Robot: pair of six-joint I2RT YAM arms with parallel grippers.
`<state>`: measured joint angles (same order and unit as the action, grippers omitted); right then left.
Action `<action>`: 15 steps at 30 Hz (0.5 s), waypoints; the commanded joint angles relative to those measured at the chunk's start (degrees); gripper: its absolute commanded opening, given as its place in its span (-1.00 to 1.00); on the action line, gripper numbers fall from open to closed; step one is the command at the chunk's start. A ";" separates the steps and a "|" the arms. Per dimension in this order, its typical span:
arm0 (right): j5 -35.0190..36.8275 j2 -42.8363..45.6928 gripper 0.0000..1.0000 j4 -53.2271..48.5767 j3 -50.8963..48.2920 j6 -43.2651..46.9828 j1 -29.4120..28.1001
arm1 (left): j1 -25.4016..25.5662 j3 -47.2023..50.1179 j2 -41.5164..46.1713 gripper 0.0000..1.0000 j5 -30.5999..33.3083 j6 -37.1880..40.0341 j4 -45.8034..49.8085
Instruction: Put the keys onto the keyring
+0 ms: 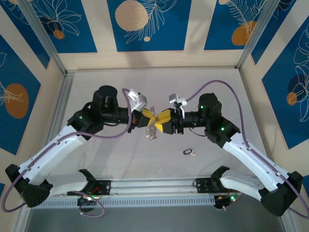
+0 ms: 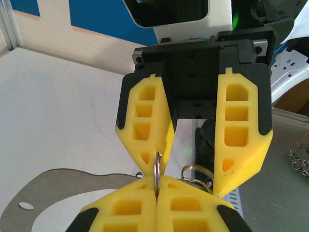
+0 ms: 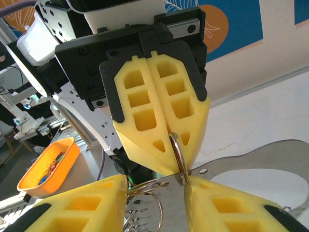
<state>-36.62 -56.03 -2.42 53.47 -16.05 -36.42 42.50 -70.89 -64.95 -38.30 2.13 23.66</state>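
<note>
Keyring [image 2: 157, 170] hangs pinched edge-on in fully closed left claw [image 3: 175, 163], right claw [image 3: 154, 186] is partly open facing it; keys [image 1: 188, 152] lie apart on worktop [image 1: 120, 155].

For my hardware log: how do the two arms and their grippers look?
The left arm and right arm have white links, black joints with green lights, and a purple cable each. The left gripper and right gripper have yellow hollow-celled fingers on black mounts.
</note>
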 commanded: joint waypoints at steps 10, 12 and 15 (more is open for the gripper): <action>-0.78 3.12 -0.03 5.10 -2.12 -3.94 1.63 | 0.47 -3.62 0.28 -1.00 -3.26 2.66 3.08; -0.32 3.24 -0.03 5.08 -2.14 -4.01 2.10 | 0.43 -4.16 0.08 -1.00 -3.49 3.22 4.16; -0.14 2.63 -0.08 5.14 -1.98 -4.08 2.42 | 0.44 -4.35 0.17 -1.00 -3.66 3.54 4.64</action>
<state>-36.99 -53.54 2.26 51.33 -19.66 -34.41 42.52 -73.03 -65.06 -39.64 3.70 27.51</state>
